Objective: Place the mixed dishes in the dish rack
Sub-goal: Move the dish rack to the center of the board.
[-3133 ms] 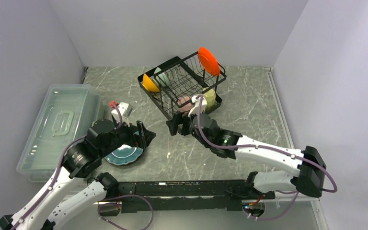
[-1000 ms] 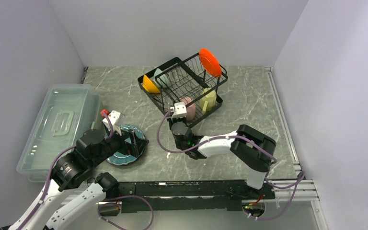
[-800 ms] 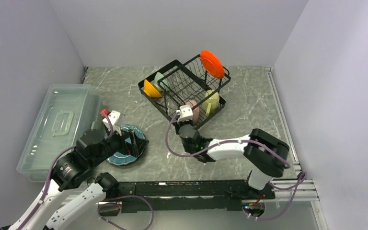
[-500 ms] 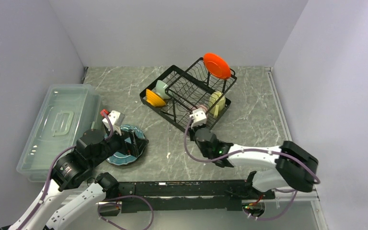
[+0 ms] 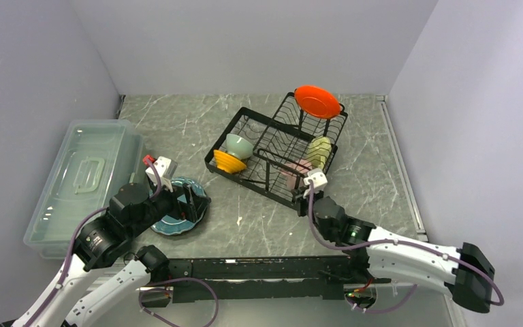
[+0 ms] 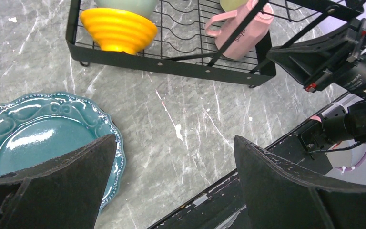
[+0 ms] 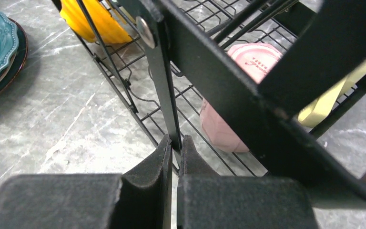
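Teal plates (image 6: 33, 133) alone wait outside the rack.
Beside the clear bin (image 5: 82, 184), the left gripper (image 6: 172, 143) hangs over those plates, jaws spread wide, holding nothing. Further right, the dish rack (image 6: 171, 66) already carries the orange-yellow bowl (image 5: 230, 161), pale green bowl (image 5: 238, 144), pink mug (image 6: 240, 33), pale yellow mug (image 5: 319, 150) and, on its far rim, the orange-red plate (image 5: 318, 101). The right gripper (image 7: 175, 152) is pinched tight on a thin upright at the rack's near corner. Most of the loading looks done; only the plates are yet to go in.
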### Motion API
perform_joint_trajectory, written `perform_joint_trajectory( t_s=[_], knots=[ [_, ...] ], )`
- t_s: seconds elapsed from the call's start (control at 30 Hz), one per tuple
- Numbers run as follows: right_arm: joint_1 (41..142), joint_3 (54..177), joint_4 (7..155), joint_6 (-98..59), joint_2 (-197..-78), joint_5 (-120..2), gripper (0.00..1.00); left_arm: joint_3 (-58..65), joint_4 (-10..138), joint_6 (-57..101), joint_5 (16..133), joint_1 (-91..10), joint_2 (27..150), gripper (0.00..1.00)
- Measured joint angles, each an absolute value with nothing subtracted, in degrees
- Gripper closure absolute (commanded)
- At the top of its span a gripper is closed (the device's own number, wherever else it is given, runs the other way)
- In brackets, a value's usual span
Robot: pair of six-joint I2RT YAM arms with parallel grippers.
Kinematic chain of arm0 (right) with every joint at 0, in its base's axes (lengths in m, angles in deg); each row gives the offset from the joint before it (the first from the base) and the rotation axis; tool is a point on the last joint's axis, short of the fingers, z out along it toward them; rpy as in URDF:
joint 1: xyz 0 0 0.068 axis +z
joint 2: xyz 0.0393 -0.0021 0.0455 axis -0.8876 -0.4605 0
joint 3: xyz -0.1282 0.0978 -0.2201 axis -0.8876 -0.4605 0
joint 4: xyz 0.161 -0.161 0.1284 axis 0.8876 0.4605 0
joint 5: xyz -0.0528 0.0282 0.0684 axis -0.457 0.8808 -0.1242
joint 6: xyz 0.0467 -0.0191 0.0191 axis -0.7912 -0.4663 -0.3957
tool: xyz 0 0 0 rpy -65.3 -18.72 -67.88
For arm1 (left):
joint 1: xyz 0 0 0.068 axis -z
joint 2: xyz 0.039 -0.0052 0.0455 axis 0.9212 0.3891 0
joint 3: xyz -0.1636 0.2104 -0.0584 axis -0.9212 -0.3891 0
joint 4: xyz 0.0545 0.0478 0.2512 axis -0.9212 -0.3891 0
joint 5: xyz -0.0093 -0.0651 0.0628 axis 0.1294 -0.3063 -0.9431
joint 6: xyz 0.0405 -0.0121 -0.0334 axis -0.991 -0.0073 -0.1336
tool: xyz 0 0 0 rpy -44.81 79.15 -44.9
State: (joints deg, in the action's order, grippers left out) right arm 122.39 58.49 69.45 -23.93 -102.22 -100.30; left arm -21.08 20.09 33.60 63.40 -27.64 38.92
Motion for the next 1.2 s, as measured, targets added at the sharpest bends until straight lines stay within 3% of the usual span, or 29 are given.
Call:
perform_joint_trajectory(
  t_s=[0.1,0.23,0.37,0.5,0.63,0.83,1.2],
  knots=[
    [122.39,57.20,74.24,-25.28,-96.25,-100.69,1.00,-21.08,20.09,33.60,63.40,-27.64,38.94,0.01],
    [122.50,55.75,78.55,-26.83,-90.16,-101.17,0.93,-21.06,20.06,33.60,63.40,-27.64,38.94,0.01],
    [122.65,55.58,80.34,-28.98,-88.47,-102.24,0.74,-21.08,20.06,33.60,63.40,-27.64,38.94,0.01],
    [122.61,55.58,81.39,-32.60,-87.93,-103.69,0.47,-21.08,20.04,33.60,63.40,-27.64,39.03,0.01],
    [122.54,56.48,84.95,-34.29,-87.90,-104.41,0.36,-21.08,19.89,33.60,63.40,-27.64,39.68,0.01],
    [122.52,61.48,92.82,-35.90,-86.68,-104.02,0.29,-21.08,19.34,33.62,63.35,-27.64,40.01,0.01],
    [122.70,73.83,106.70,-40.91,-90.44,-92.91,0.30,-21.06,18.29,35.96,58.98,-27.64,43.66,0.01]
  ],
)
